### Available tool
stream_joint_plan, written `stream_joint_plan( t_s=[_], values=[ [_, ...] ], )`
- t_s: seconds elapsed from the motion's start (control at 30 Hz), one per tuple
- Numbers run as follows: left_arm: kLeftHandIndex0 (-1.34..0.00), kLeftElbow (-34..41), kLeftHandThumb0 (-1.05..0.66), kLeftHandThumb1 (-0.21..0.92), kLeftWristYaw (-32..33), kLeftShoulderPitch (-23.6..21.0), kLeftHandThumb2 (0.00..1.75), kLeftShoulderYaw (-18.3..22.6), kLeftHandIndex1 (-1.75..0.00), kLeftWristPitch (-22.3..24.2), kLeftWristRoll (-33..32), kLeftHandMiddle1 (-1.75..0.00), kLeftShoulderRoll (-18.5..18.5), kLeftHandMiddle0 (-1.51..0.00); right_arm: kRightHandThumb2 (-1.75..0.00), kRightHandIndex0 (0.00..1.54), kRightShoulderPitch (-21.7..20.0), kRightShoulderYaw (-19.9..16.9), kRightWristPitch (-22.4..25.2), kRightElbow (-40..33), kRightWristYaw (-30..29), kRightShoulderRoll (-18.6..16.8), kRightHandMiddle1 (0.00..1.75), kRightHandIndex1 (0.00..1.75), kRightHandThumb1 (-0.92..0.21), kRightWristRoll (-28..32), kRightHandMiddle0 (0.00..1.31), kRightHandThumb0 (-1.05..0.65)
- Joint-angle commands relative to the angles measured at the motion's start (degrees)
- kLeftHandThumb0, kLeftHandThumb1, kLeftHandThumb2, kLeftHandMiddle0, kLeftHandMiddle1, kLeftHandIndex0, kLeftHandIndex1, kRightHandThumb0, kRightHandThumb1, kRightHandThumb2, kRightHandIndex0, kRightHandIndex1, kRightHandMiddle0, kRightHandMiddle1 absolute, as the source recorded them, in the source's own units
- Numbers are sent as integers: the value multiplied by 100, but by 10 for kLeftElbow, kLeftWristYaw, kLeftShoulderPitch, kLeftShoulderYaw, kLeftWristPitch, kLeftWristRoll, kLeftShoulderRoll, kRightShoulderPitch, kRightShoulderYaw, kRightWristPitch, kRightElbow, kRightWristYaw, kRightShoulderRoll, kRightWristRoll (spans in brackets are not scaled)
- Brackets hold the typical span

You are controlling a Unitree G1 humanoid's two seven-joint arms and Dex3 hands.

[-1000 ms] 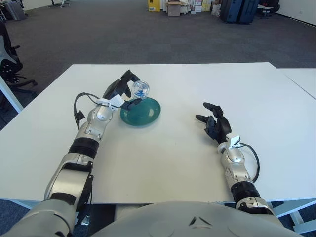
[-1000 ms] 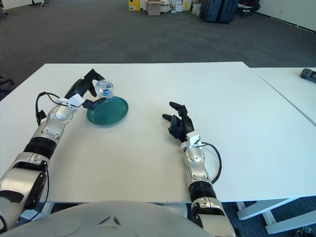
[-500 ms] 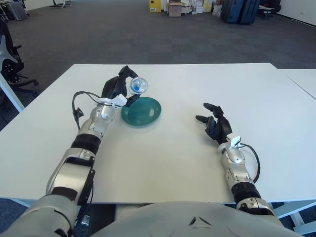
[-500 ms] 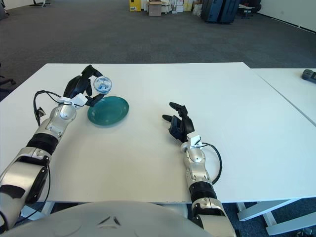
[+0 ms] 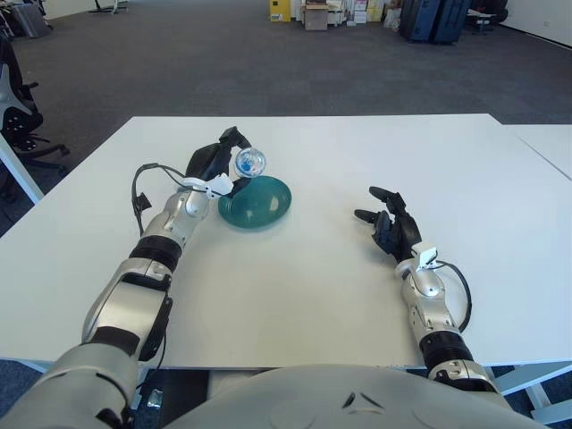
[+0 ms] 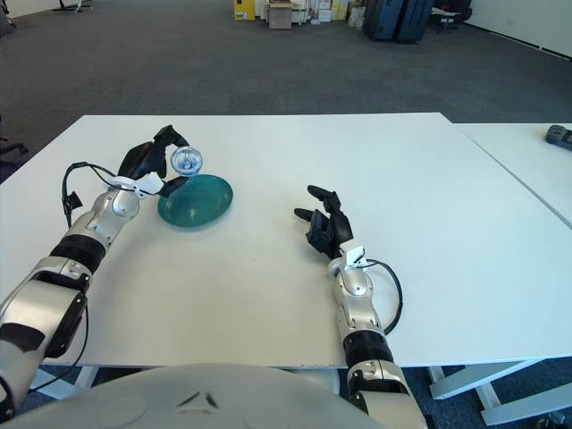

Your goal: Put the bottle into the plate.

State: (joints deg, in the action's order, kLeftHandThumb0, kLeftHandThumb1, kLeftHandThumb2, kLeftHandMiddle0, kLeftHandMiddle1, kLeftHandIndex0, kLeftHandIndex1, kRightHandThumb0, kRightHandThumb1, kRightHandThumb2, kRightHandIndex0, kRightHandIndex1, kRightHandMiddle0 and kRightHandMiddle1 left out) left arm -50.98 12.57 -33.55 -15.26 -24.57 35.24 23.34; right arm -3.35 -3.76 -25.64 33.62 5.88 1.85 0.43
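Since 1 second ago the left hand has kept the bottle nearly in place above the plate's far edge, dipping slightly from the half-second mark.

Around the working area the white worktop carries only the plate among loose things; a second white table stands off to the right with a dark object at its far edge. Beyond lies grey carpet, with boxes and dark cases along the far wall and a black chair at the left. Nothing stands between bottle and plate.

The teal plate is a shallow dish and holds nothing; the bottle's clear round end, with a blue spot showing inside, hangs above the plate's far edge, not touching it.

The left hand's dark fingers are curled around the bottle from the left, pinching it. The right hand shows well to the right of the plate, fingers spread and holding nothing.
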Motion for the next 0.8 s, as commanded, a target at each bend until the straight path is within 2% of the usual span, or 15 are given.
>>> stream_joint_plan(
  t_s=[0.0, 0.03, 0.07, 0.13, 0.17, 0.3, 0.53, 0.77],
  values=[
    [-10, -1, -82, 85, -30, -37, 50, -30, -121, 23, 33, -70, 29, -12, -102, 57, 48, -1, 31, 31, 0, 5, 78, 46, -92, 1, 0, -92],
    [-7, 0, -90, 88, -41, -39, 50, -39, -103, 29, 41, -48, 34, -8, -102, 57, 48, 0, 31, 30, 0, 5, 78, 46, -92, 0, 0, -92],
    [-4, 2, -95, 89, -53, -41, 49, -48, -91, 37, 50, -33, 38, -6, -102, 57, 49, 1, 31, 29, 0, 5, 78, 46, -92, -1, 0, -92],
    [-2, 6, -100, 91, -65, -41, 50, -58, -71, 48, 60, -17, 43, -3, -102, 57, 49, 2, 31, 28, -2, 6, 77, 46, -92, -3, 0, -92],
    [-1, 9, -102, 91, -69, -41, 51, -62, -60, 53, 62, -11, 44, -2, -102, 57, 49, 2, 31, 28, -3, 6, 77, 46, -92, -3, 0, -92],
    [0, 16, -104, 92, -82, -41, 52, -71, -37, 67, 67, -2, 48, 0, -101, 57, 50, 3, 32, 27, -6, 7, 77, 47, -92, -7, 0, -92],
    [0, 25, -105, 92, -106, -38, 52, -81, -28, 76, 62, 0, 53, 0, -100, 58, 53, 7, 33, 24, -7, 10, 75, 48, -92, -10, 0, -91],
    [0, 40, -105, 92, -119, -31, 53, -79, -41, 77, 53, 0, 56, 0, -97, 56, 55, 12, 37, 19, -4, 11, 68, 48, -92, -10, 0, -90]
  ],
)
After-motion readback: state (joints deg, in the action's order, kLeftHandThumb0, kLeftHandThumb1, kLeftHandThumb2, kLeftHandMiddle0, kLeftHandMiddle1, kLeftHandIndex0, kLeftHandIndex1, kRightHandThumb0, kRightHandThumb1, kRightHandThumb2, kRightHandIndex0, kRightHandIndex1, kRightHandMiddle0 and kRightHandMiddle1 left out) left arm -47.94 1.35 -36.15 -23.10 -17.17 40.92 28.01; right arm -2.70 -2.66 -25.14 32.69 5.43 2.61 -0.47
